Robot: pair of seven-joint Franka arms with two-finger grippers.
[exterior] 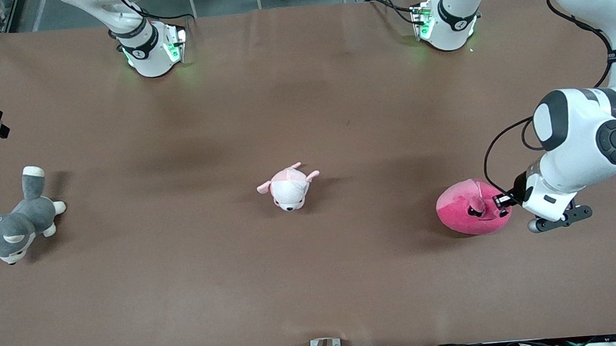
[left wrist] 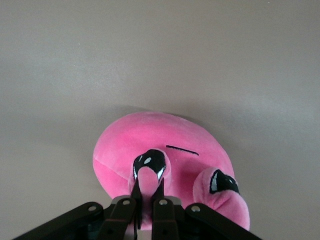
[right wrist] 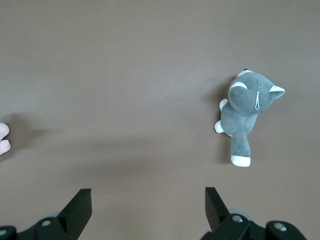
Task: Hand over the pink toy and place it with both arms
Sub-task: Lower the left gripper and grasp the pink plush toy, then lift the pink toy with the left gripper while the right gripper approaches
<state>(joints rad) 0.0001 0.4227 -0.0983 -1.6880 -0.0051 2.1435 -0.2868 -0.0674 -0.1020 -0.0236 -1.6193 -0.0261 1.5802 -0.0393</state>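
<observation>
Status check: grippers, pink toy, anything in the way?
Left gripper shut on pink toy, toy on table. Right gripper open, waiting above table. Pale pink plush mid-table; grey dog at right arm's end.

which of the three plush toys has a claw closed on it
The round hot-pink plush at the left arm's end of the table; the left claw pinches its nub.

Front view cuts the right arm (exterior: 138, 38) off above its base, but part of its gripper shows at the left edge. The left gripper (exterior: 502, 200) is mostly buried under its own wrist, only a black tip pokes out against the pink toy (exterior: 468, 212). In the left wrist view the toy's lower edge is covered by the fingers (left wrist: 131, 207). Right wrist view clips the pale pink plush (right wrist: 3, 140) down to a sliver at the frame edge.
</observation>
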